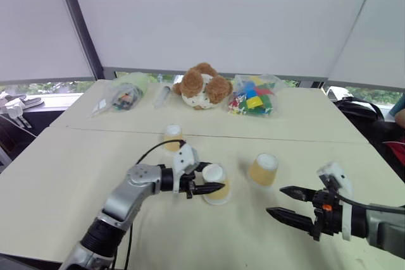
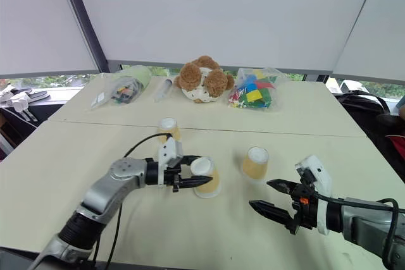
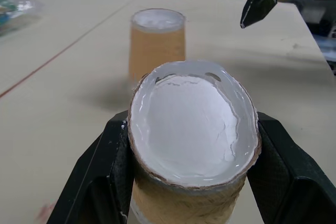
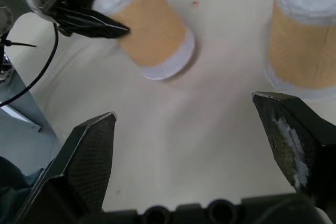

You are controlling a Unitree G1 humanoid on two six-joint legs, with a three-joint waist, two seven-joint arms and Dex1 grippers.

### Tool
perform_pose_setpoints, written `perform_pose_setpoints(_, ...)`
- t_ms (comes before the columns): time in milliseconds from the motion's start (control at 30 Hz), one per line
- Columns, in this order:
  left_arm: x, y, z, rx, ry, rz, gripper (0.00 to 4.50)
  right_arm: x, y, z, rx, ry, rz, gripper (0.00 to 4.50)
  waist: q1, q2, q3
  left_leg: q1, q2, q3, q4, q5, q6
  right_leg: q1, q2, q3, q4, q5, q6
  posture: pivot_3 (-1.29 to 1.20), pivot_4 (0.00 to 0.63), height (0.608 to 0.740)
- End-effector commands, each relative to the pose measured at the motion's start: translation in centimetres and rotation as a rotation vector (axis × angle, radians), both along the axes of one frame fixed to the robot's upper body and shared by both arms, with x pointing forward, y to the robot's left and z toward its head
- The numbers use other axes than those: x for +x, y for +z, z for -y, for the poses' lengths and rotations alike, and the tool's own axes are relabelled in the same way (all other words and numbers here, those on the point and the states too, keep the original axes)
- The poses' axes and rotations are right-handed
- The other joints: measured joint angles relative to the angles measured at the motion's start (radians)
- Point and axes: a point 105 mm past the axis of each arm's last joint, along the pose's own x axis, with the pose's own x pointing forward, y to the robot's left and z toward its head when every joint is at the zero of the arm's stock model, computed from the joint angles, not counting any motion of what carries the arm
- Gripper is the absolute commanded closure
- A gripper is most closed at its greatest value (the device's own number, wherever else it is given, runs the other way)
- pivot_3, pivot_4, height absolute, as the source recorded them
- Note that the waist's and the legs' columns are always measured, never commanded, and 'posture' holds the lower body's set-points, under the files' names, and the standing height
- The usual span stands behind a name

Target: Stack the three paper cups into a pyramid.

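Left eye view: the left claw (image 1: 205,188), at lower centre, pinches one upside-down paper cup (image 1: 216,183). A second cup (image 1: 263,169) stands right of centre, a third (image 1: 172,137) just above centre. The right claw (image 1: 292,204), lower right, is spread and holds nothing over the bench (image 1: 57,175).

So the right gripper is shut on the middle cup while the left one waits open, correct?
No, the arms are swapped. The left gripper is shut on the middle cup, its fingers pressing both sides, as the left wrist view shows. The right gripper waits open, holding nothing.
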Motion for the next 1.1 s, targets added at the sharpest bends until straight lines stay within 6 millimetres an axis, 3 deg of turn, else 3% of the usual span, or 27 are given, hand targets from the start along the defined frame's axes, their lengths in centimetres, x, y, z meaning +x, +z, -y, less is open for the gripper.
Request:
perform_pose_setpoints(33, -0.5, 0.6, 0.7, -0.005, -0.061, 0.046, 2.2, -0.1, 1.1, 0.0, -0.02, -0.011, 0.07, 0.0, -0.001, 0.0, 0.0, 0.0, 0.0, 0.0, 0.0, 0.0, 0.0, 0.0, 0.0, 0.0, 0.0, 0.0, 0.0, 0.0, 0.15, 0.74)
perform_pose_setpoints(100, -0.7, 0.3, 0.8, 0.004, -0.082, 0.043, 2.2, -0.2, 1.1, -0.1, -0.019, -0.015, 0.071, 0.0, 0.0, 0.0, 0.0, 0.0, 0.0, 0.0, 0.0, 0.0, 0.0, 0.0, 0.0, 0.0, 0.0, 0.0, 0.0, 0.0, 0.15, 0.74)
perform_pose_setpoints(233, -0.6, 0.2, 0.5, 0.011, -0.101, 0.041, 0.31, -0.2, 0.9, -0.2, -0.019, -0.02, 0.073, 0.0, 0.001, 0.0, 0.0, 0.0, 0.0, 0.0, 0.0, 0.0, 0.0, 0.0, 0.0, 0.0, 0.0, 0.0, 0.0, 0.0, 0.15, 0.74)
perform_pose_setpoints(267, -0.5, 0.3, 0.4, 0.008, -0.099, 0.044, 0.06, -0.2, 0.9, -0.2, -0.019, -0.021, 0.073, 0.0, 0.001, 0.0, 0.0, 0.0, 0.0, 0.0, 0.0, 0.0, 0.0, 0.0, 0.0, 0.0, 0.0, 0.0, 0.0, 0.0, 0.15, 0.74)
perform_pose_setpoints(433, -0.5, 2.6, -0.9, -0.041, -0.067, 0.121, 0.06, 0.0, 0.8, -0.2, -0.019, -0.018, 0.072, 0.0, 0.001, 0.0, 0.0, 0.0, 0.0, 0.0, 0.0, 0.0, 0.0, 0.0, 0.0, 0.0, 0.0, 0.0, 0.0, 0.0, 0.15, 0.74)
perform_pose_setpoints(500, -0.7, 3.9, -2.5, -0.049, -0.026, 0.137, 0.06, 0.1, 0.9, -0.1, -0.02, -0.018, 0.072, 0.0, -0.002, 0.0, 0.0, 0.0, 0.0, 0.0, 0.0, 0.0, 0.0, 0.0, 0.0, 0.0, 0.0, 0.0, 0.0, 0.0, 0.15, 0.74)
perform_pose_setpoints(600, -1.2, 4.4, -6.5, 0.011, 0.07, 0.087, 0.06, 0.2, 1.1, 0.3, -0.021, -0.018, 0.075, 0.0, -0.008, 0.0, 0.0, 0.001, 0.001, 0.0, -0.002, 0.0, 0.0, -0.001, 0.0, 0.0, 0.0, 0.0, 0.0, 0.0, 0.15, 0.74)
perform_pose_setpoints(667, -0.5, 4.9, -9.9, 0.023, 0.199, 0.057, 0.06, 0.4, 1.2, 0.6, -0.018, -0.022, 0.079, 0.0, -0.009, 0.0, 0.0, 0.002, 0.002, 0.0, -0.003, 0.0, 0.0, 0.0, 0.0, 0.0, 0.001, 0.0, 0.0, 0.0, 0.15, 0.74)
perform_pose_setpoints(833, 3.7, 8.0, -16.3, -0.041, 0.53, 0.094, 0.06, 1.5, 1.9, 1.1, -0.002, -0.015, 0.103, 0.0, 0.01, -0.002, 0.001, 0.001, 0.001, 0.0, 0.001, 0.0, 0.0, 0.001, -0.001, -0.001, 0.001, 0.0, -0.001, 0.0, 0.15, 0.74)
perform_pose_setpoints(900, 5.2, 8.0, -16.7, -0.027, 0.572, 0.113, 0.06, 1.9, 2.1, 1.1, -0.005, -0.003, 0.11, 0.0, 0.01, -0.003, 0.001, 0.0, 0.0, -0.001, 0.003, 0.0, 0.0, 0.002, -0.001, -0.001, 0.0, -0.001, -0.001, 0.0, 0.15, 0.74)
perform_pose_setpoints(1100, 8.2, 5.7, -15.3, 0.031, 0.565, 0.162, 0.06, 2.2, 2.5, 1.3, -0.023, 0.005, 0.121, 0.0, 0.004, -0.003, 0.001, -0.001, 0.0, 0.0, 0.004, -0.001, 0.003, 0.002, -0.001, -0.001, 0.0, 0.0, 0.0, 0.0, 0.15, 0.74)
